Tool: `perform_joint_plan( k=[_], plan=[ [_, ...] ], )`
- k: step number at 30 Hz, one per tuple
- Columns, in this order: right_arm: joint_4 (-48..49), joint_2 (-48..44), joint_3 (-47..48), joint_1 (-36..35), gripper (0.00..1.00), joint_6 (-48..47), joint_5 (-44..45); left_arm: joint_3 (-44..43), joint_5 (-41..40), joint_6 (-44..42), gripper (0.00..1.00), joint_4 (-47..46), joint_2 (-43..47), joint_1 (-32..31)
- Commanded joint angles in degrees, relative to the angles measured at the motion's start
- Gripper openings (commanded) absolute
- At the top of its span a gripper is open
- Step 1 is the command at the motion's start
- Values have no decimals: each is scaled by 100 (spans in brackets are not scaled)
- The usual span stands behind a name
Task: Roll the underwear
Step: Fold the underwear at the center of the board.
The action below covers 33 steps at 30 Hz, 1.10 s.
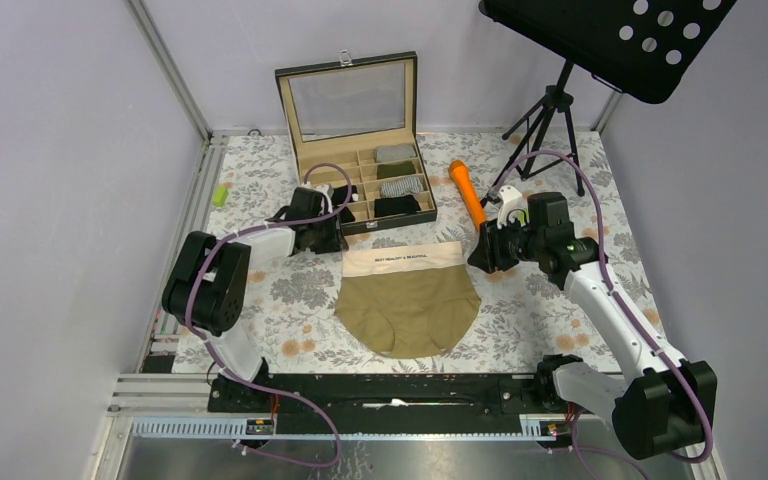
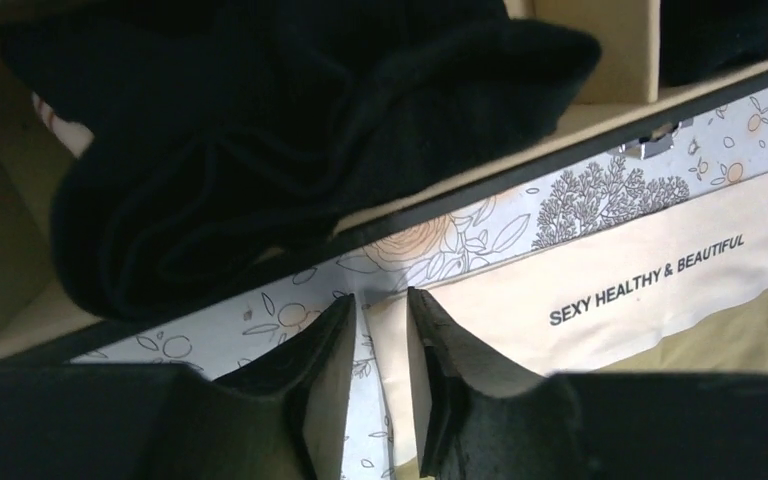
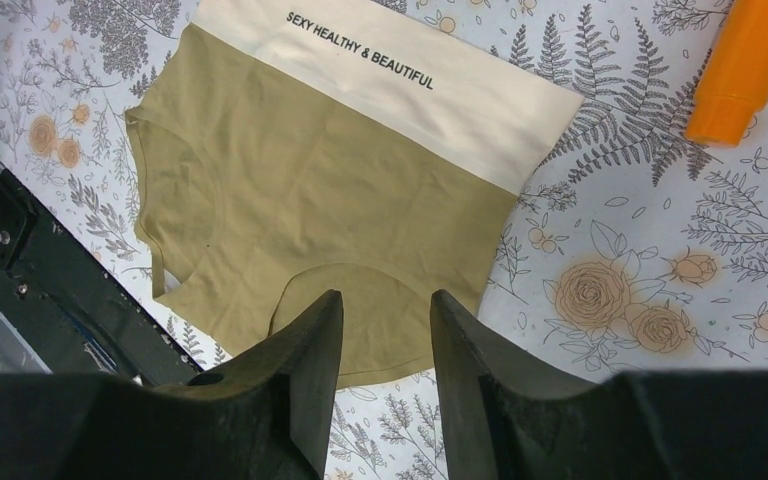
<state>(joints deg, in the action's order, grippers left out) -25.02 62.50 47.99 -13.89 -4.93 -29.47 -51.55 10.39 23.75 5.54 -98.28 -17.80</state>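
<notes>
Top external view: a floral-printed tablecloth (image 1: 300, 300) covers the table, with plain grey walls around it and a black music stand (image 1: 580, 40) at the far right. The olive-tan underwear (image 1: 408, 305) lies flat mid-cloth, its cream waistband toward the compartment box (image 1: 400, 220). The left gripper (image 2: 380, 300) hangs over the waistband's corner, jaws narrowly apart and empty. The right gripper (image 3: 385, 300) has its jaws parted and holds nothing.

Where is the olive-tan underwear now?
In the top view, the underwear lies flat at the table centre, in front of the open box and orange stick.
</notes>
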Motion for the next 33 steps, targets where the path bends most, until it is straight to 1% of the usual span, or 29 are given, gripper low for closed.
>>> perform_joint_plan(
  k=[1,5,7,10,12,16,21,23,33],
  plan=[
    [-64,-94,37,-28,45,-223,39,49,-120,-26,27,20,-284,122],
    [-41,66,127,-26,45,-360,1,177,96,55,23,-21,-223,184],
    [10,183,176,-26,45,-423,-43,242,185,100,23,-61,-175,189],
    [48,406,326,-34,45,-501,-92,251,285,102,34,-69,-108,198],
    [101,513,404,-43,45,-517,-94,234,280,46,35,-36,-78,198],
    [180,618,475,-87,45,-505,-128,243,249,-123,31,112,-100,181],
    [168,574,426,-114,45,-500,-132,325,608,-176,26,211,-215,129],
    [168,528,385,-116,45,-508,-114,347,803,-120,26,270,-258,130],
    [253,489,267,-118,46,-465,-142,427,833,-32,26,254,-226,102]
  ],
)
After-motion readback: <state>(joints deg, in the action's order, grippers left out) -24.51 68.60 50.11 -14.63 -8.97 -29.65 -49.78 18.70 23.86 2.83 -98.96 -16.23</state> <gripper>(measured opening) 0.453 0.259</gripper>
